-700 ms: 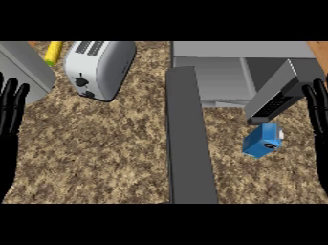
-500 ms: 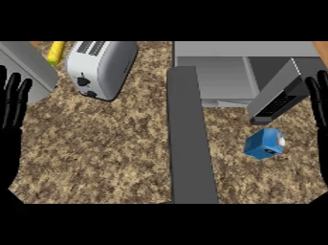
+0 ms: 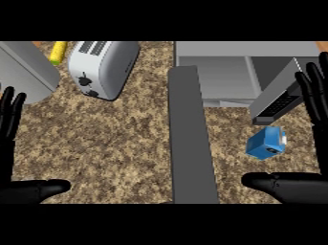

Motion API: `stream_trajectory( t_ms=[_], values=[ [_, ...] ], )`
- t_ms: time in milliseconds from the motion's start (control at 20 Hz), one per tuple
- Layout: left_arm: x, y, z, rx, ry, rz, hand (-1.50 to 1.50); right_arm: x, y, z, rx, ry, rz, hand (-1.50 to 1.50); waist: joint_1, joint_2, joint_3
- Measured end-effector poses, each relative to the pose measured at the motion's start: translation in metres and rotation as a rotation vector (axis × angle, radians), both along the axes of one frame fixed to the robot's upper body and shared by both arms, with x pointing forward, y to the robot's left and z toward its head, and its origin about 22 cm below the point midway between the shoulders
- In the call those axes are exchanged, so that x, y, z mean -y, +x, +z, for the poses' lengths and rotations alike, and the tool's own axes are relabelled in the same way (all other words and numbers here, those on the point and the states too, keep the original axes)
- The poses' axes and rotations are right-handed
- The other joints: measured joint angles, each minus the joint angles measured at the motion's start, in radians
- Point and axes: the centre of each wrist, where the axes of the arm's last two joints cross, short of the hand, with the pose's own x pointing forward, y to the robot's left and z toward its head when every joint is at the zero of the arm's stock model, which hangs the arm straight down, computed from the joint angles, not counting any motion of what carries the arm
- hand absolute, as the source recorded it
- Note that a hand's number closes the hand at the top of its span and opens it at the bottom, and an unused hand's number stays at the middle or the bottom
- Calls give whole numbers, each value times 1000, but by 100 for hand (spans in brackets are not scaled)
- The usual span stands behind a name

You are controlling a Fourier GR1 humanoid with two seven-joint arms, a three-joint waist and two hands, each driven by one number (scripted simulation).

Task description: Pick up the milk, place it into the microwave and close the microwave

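the milk (image 3: 267, 143) lies on the counter (image 3: 110, 139) just left of the right hand (image 3: 320, 139), between its straight open fingers and outstretched thumb, tilted, well apart from the equally open left hand (image 3: 0, 143), so the right is nearer.

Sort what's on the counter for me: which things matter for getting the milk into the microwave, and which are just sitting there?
For the job:
- blue milk carton, on the counter by the open door
- microwave, door swung open
- right hand, open, beside the carton

Lying about:
- toaster
- yellow object left of the toaster
- grey object, far left
- left hand, open, resting
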Motion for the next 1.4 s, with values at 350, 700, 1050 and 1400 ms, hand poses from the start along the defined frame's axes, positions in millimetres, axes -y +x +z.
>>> stream_trajectory(
  t_ms=[350, 700, 1050, 1400],
  values=[
    [-17, -27, -4, -19, -11, -2, -150, 0, -14, -6, -36, -25, -79, -150, 0, 0, 1],
    [-32, -50, -4, -27, -10, -9, -150, 6, -17, -21, -98, -37, -137, -150, 1, 0, 1],
    [-43, -71, 0, -30, -11, -12, -150, 20, -5, -57, -145, -45, -156, -150, 2, 1, 1],
    [-55, -84, 2, -27, -16, -11, -150, 47, 2, -94, -200, -27, -220, -150, 2, 1, 1]
  ],
)
